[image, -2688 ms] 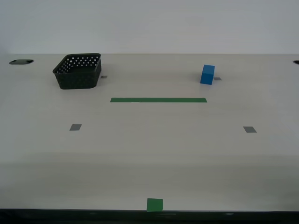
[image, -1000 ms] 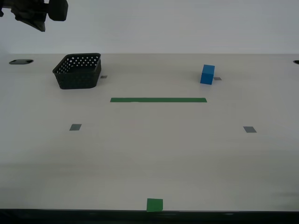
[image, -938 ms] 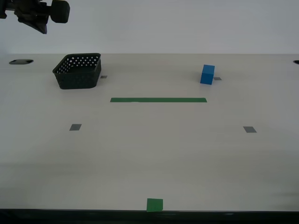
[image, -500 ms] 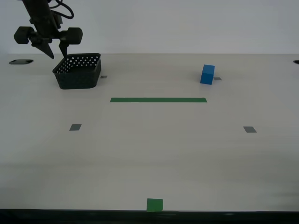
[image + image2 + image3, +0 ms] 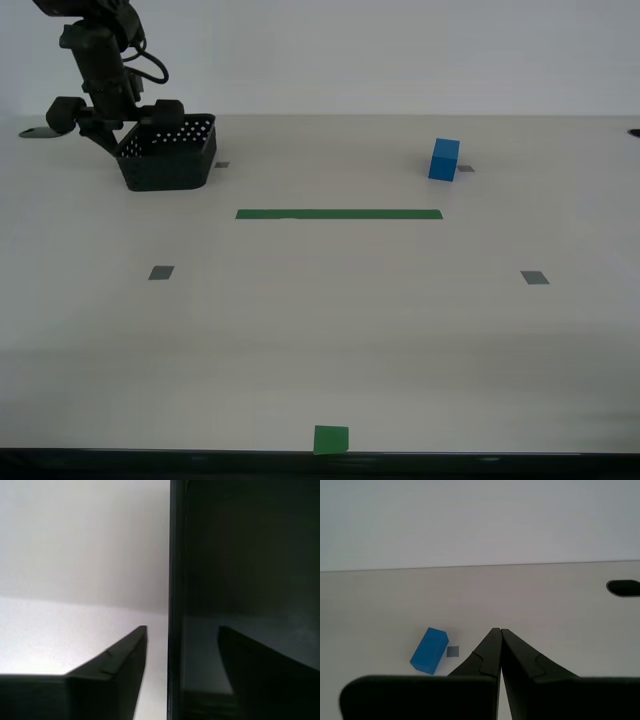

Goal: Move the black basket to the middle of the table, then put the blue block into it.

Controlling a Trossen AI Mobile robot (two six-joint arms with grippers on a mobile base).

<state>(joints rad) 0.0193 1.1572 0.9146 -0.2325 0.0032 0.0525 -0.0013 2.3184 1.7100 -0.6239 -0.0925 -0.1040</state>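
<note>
The black basket [image 5: 172, 160] stands at the back of the table [image 5: 330, 330], on the exterior view's left. My second gripper [image 5: 120, 140] is open and hangs over the basket's left rim. In the second wrist view the basket's wall [image 5: 175, 555] runs between the two fingers [image 5: 125, 655], one outside and one inside, and my second gripper [image 5: 181, 628] straddles it. The blue block [image 5: 444, 159] stands at the back right. My first gripper [image 5: 498, 629] is shut and empty, short of the blue block [image 5: 429, 650]. It does not show in the exterior view.
A green tape strip [image 5: 339, 214] lies between basket and block. A green square [image 5: 331, 438] marks the front edge. Grey squares [image 5: 161, 272] [image 5: 534, 277] lie on either side. A dark slot [image 5: 45, 132] is at the table's back left.
The second arm has come in from the upper left and dropped down until its open fingers straddle the basket's left rim. The basket and the block have not moved.
</note>
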